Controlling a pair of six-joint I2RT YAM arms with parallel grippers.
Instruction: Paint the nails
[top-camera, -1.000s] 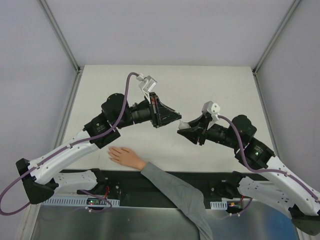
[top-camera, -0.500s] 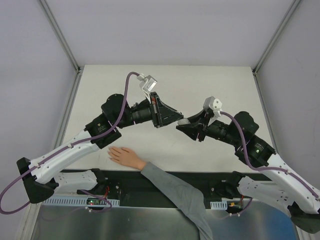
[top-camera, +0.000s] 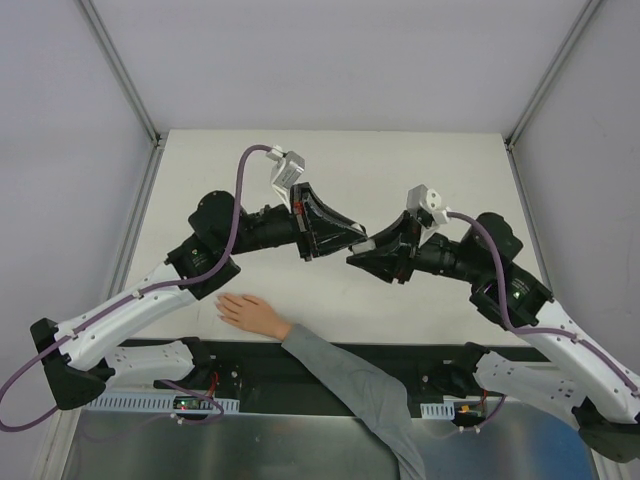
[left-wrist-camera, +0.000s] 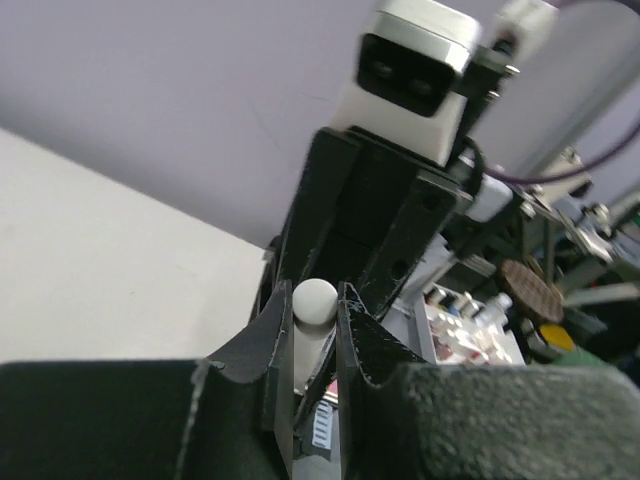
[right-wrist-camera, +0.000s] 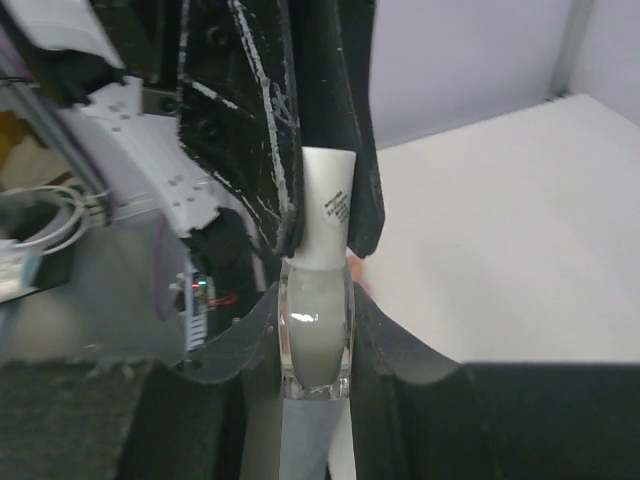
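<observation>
Over the table (top-camera: 330, 160) the two arms meet in mid-air. The hand (top-camera: 250, 312) lies flat at the near edge, well apart from them, and its nails (top-camera: 222, 305) are too small to make out. The right gripper (top-camera: 360, 256) is clamped on the bottle (right-wrist-camera: 316, 330). The left gripper (top-camera: 354, 238) is clamped on the cap (right-wrist-camera: 325, 225). Recommended: keep both wrists on one axis, turn the cap without side load until it is screwed shut.
</observation>
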